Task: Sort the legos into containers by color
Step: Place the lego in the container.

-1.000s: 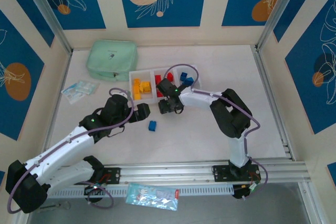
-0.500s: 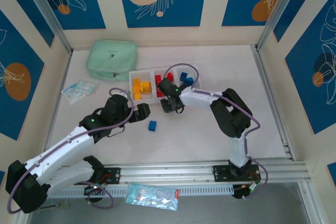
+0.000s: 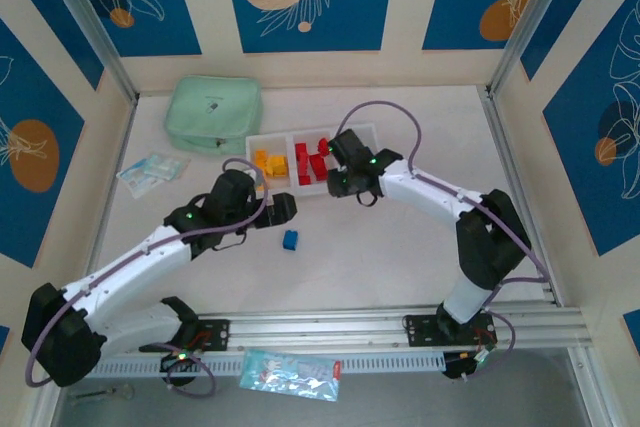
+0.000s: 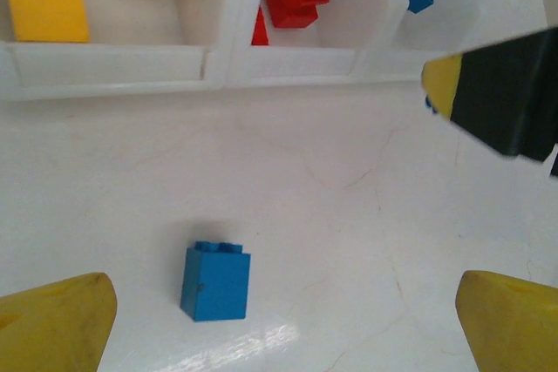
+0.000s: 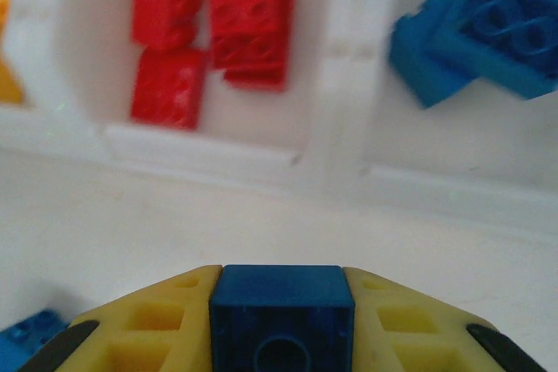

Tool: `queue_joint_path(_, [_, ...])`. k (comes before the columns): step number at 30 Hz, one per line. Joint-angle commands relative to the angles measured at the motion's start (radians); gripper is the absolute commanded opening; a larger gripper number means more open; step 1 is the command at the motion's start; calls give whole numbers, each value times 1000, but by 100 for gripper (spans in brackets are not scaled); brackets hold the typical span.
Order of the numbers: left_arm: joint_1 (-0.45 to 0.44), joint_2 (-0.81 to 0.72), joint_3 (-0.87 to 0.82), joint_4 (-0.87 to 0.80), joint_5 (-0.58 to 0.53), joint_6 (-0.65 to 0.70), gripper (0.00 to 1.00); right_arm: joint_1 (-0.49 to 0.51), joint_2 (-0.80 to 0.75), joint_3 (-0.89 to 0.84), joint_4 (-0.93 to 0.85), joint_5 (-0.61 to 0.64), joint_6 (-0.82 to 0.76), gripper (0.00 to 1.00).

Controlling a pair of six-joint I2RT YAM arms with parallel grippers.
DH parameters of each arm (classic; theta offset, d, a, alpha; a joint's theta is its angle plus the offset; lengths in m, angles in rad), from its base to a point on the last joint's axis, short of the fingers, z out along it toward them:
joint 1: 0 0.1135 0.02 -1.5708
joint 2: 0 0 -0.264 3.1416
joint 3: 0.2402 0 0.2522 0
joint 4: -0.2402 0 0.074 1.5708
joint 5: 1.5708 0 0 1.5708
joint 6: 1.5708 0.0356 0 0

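A mint pouch lies behind the white tray. In front of the tray the right gripper is clamped on a blue brick. The left gripper is spread wide, and a loose blue brick lies on the table below its fingers, untouched.

Robot lab cell, not a home. White tabletop boxed in by cream walls with blue leaf-print panels beyond arms. Aluminium posts at far corners. Slotted aluminium rail under both arm bases. Exposed purple cable looped over right arm. Legos in tray ahead of arms: staged trial.
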Motion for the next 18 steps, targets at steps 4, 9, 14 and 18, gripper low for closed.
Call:
queue_joint_path(4, [-14, 82, 75, 76, 57, 27, 99, -116, 86, 129, -57, 20, -31, 28])
queue_joint_path(9, [-14, 135, 116, 88, 68, 38, 99, -165, 208, 247, -69, 21, -46, 28])
queue_joint_path(14, [-15, 162, 134, 95, 66, 45, 99, -190, 307, 346, -59, 23, -55, 32])
queue_joint_path(18, [-14, 173, 147, 92, 76, 49, 99, -204, 348, 429, -104, 30, -44, 44])
